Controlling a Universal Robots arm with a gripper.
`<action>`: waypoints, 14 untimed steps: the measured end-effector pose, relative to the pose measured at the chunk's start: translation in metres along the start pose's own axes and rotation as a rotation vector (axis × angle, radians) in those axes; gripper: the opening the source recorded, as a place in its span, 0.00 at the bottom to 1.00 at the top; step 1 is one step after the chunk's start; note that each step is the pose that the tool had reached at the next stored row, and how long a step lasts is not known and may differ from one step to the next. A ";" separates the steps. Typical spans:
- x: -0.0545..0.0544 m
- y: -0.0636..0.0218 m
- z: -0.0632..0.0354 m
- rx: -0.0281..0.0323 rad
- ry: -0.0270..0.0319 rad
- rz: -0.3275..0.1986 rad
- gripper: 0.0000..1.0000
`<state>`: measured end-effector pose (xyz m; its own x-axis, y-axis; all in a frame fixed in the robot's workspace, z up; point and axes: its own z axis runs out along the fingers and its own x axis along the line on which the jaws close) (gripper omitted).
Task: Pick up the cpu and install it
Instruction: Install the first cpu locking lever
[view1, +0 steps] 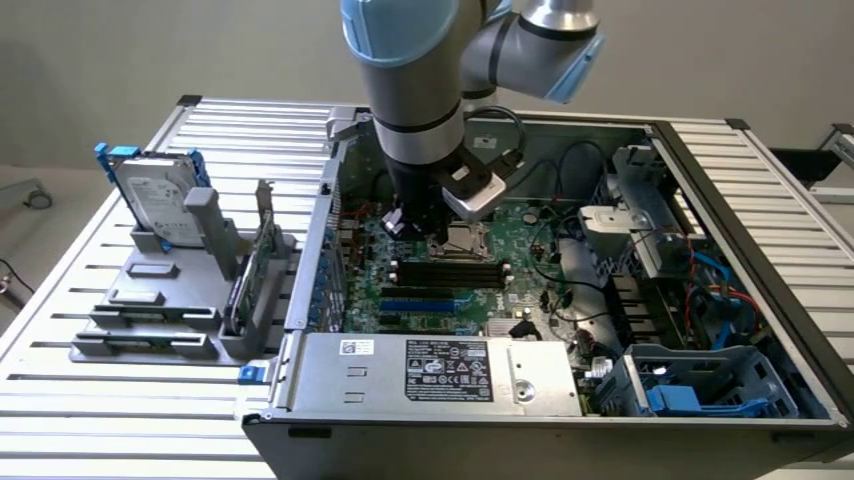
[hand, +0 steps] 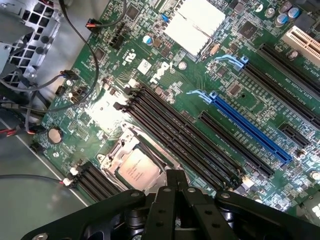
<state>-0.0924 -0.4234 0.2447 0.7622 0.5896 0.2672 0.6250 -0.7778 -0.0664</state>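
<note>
Gripper (hand: 175, 187) hangs fingers-together, empty, just above the mobo socket frame (hand: 132, 167) where the cpu (hand: 137, 169) already sits, apparently seated, so the install step looks done, and the next move calls for a clean vertical exit.

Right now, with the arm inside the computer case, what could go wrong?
1. The cpu lies in the socket frame, with the shut gripper close above it; pressing down could bend contacts if it sits unevenly.
2. Loose cables run nearby and may snag the arm.
</note>
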 end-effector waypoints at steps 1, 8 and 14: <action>0.000 -0.0006 0.0004 -0.0003 -0.0001 0.000 0.11; 0.001 -0.0052 0.0049 -0.0033 -0.0023 0.001 0.11; -0.001 -0.0059 0.0104 -0.0085 -0.0062 0.001 0.11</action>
<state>-0.0950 -0.4171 0.2349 0.7637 0.5904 0.2612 0.6230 -0.7800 -0.0583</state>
